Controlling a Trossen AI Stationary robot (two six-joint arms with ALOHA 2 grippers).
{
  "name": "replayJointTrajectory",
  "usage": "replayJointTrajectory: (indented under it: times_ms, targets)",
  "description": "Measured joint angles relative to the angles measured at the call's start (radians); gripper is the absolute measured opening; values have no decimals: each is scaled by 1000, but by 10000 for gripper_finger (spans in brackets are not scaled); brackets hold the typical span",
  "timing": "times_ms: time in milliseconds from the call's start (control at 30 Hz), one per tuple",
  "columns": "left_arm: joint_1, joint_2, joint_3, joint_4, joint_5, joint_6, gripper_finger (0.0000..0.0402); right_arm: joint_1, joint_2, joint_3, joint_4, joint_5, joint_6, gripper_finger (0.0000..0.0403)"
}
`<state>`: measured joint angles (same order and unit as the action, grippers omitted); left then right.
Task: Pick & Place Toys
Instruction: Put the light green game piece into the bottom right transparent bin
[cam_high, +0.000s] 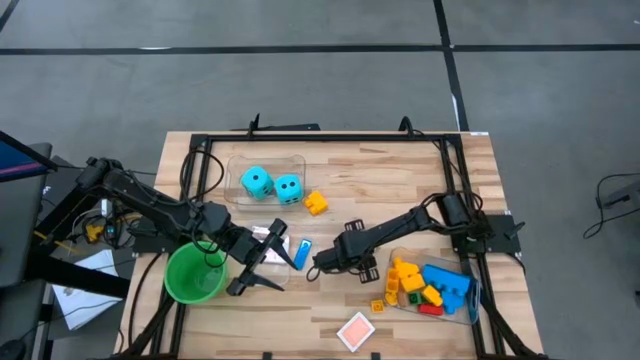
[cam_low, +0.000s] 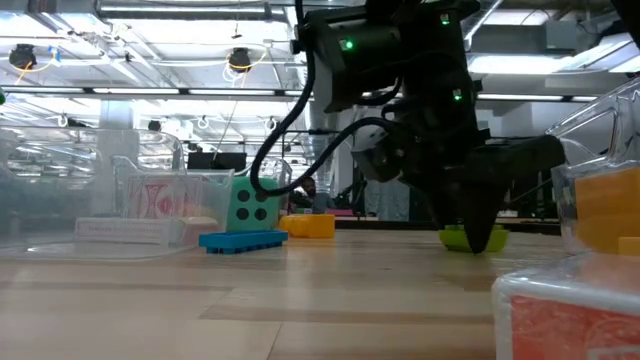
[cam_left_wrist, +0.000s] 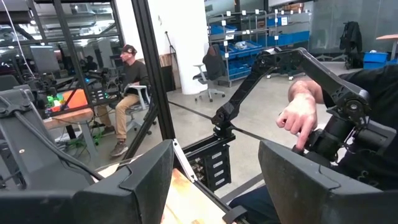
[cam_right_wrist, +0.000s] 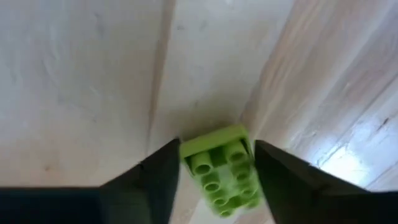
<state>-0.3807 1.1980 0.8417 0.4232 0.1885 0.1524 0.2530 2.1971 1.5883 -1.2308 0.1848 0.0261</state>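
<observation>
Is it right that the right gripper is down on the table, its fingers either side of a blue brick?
Not quite: the brick between the right gripper's fingers is green, not blue, as the right wrist view shows. The rest holds: the gripper is down on the table, a finger on either side of the brick.

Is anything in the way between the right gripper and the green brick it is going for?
Nothing visible. The right gripper already straddles the green brick on the bare wooden table, one finger on each side.

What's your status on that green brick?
Right tool down at table, fingers bracketing green brick. Left tool open, raised beside green cup. Nothing in the way.
</observation>
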Motion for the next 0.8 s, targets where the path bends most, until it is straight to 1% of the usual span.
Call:
replayJointTrajectory:
  times_ms: [67,100,200,333,433,500,600,800]
  targets:
    - [0,0,0,0,0,0,231,7,-1,0,9,3,0,137]
    - [0,0,0,0,0,0,231,11,-3,0,18,4,-1,126]
    - [0,0,0,0,0,0,231,24,-3,1,33,10,0,128]
    - [0,0,0,0,0,0,231,52,-20,0,73,57,27,128]
    - [0,0,0,0,0,0,231,80,-73,-2,78,84,79,128]
    - [0,0,0,0,0,0,231,105,-124,0,87,118,138,128]
    - [0,0,0,-1,0,0,231,161,-200,-1,80,195,263,128]
    - [0,0,0,-3,0,0,231,323,-357,0,48,374,510,128]
